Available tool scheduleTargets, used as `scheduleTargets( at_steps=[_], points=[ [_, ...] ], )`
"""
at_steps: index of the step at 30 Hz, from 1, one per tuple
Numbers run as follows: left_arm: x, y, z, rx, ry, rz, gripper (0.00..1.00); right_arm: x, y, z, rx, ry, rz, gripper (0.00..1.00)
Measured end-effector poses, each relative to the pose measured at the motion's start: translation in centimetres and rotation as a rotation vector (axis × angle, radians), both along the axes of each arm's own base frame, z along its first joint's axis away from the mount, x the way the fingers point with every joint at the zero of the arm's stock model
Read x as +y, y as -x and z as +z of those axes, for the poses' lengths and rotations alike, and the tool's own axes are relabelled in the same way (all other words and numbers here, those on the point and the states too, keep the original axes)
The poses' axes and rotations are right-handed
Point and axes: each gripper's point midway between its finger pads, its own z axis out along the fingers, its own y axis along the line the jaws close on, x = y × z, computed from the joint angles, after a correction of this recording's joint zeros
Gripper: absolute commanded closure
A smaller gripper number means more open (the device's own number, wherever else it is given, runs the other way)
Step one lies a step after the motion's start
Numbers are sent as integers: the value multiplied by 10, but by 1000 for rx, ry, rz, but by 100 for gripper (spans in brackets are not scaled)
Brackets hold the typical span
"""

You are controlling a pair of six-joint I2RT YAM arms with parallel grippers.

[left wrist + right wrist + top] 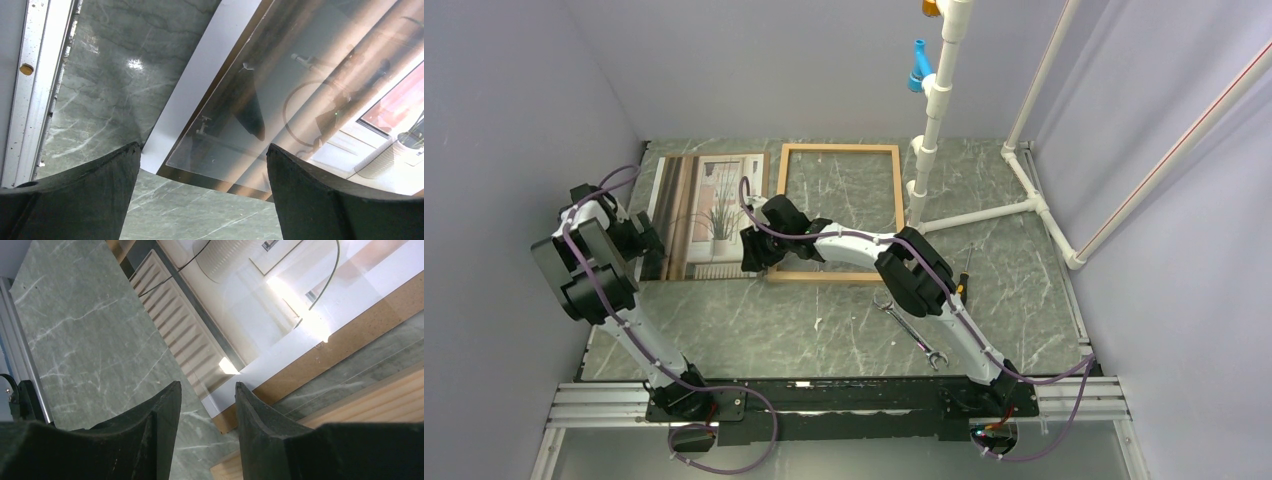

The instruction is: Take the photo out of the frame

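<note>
The photo point(709, 215) lies flat just left of the empty frame point(838, 149) (job looks all but done), the left gripper point(646, 240) gaping wide at its edge, the right gripper point(754, 252) barely parted over its near corner, both holding nothing.

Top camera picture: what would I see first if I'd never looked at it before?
Probably the photo of a spiky plant, lying flat at the far left of the table, with the empty wooden frame right beside it. The left gripper sits at the photo's left edge, the right gripper between photo and frame. A white pipe stand rises toward the far right.
</note>
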Motion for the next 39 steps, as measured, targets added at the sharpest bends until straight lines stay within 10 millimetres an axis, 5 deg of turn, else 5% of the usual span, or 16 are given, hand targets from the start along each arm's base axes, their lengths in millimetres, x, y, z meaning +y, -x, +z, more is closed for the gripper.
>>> scheduleTargets(
  at_steps=[15, 31, 39],
  points=[
    [-2, 0, 1, -7, 15, -7, 3, 0, 0, 0, 5, -1, -3, 54],
    [-21, -4, 30, -128, 82, -32, 27, 0, 1, -1, 11, -2, 3, 55],
    [-17, -3, 29, -129, 75, -24, 49, 2, 2, -2, 14, -7, 11, 55]
  ],
)
